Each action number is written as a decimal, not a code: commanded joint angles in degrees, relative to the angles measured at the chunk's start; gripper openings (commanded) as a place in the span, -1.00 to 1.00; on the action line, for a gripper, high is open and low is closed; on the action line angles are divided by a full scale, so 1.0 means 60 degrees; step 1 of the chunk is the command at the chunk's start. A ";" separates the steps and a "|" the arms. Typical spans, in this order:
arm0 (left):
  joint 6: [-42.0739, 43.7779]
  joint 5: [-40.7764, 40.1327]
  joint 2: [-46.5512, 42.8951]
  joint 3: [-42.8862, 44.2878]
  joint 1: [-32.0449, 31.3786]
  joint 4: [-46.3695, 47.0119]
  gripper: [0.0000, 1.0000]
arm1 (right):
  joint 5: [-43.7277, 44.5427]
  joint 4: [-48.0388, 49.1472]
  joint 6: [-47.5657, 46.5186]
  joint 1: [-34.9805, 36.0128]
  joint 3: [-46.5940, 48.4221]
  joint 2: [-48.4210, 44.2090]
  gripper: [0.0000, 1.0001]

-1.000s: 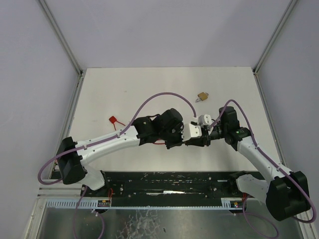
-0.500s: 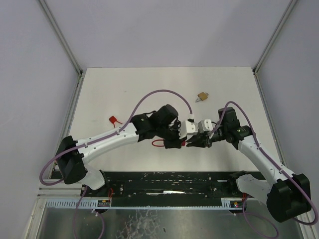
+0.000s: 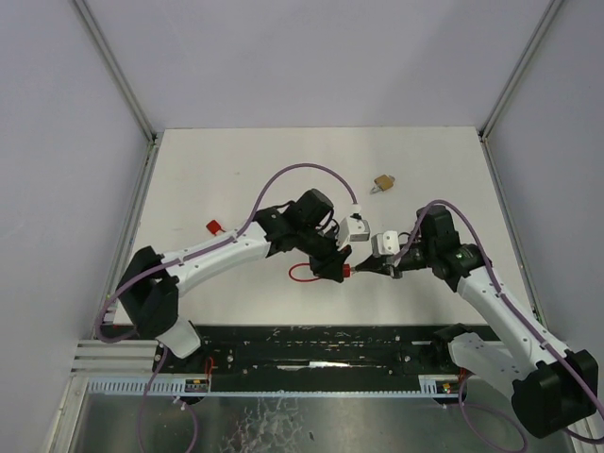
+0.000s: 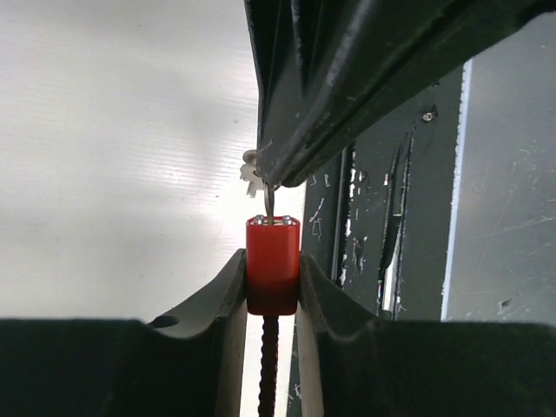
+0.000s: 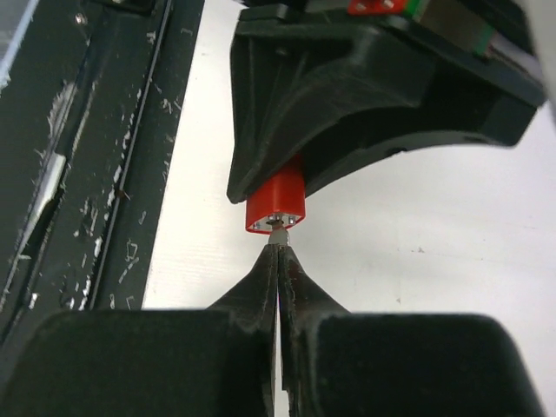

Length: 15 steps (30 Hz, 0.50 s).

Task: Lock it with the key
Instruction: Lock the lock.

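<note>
A red lock body with a red cable looping out behind it sits clamped between my left gripper's two fingers. In the top view the two grippers meet tip to tip over the table's near middle, with the left gripper on the left and the right gripper on the right. My right gripper is shut on a small silver key. The key's end stands in the lock's face. In the left wrist view the thin key blade runs from the right fingertips down into the lock.
A brass padlock lies farther back on the white table. A small red tag rests at the left. The black rail of the arm mount runs along the near edge, close below the grippers.
Both grippers have stayed nearly in place. The right jaws have closed onto the key at the lock's face. The red cable loop now shows more at the left.
</note>
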 commanded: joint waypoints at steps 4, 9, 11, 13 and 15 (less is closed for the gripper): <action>0.0063 -0.1096 -0.1614 -0.0504 -0.0470 0.1505 -1.00 | -0.1344 0.2121 0.3134 -0.0404 -0.0075 0.0241 -0.91; 0.0123 -0.1890 -0.1354 -0.0061 -0.0750 0.0791 -1.00 | -0.2196 0.3405 0.4489 -0.0533 -0.0431 0.0352 -0.64; 0.0096 -0.2085 -0.1209 0.0130 -0.0845 0.0524 -1.00 | -0.2310 0.3692 0.4771 -0.0530 -0.0503 0.0399 -0.61; 0.0081 -0.2234 -0.1086 0.0241 -0.0907 0.0340 -1.00 | -0.2341 0.3826 0.4856 -0.0533 -0.0583 0.0430 -0.60; 0.0058 -0.2250 -0.1045 0.0295 -0.0928 0.0326 -1.00 | -0.2303 0.3914 0.4869 -0.0521 -0.0655 0.0478 -0.59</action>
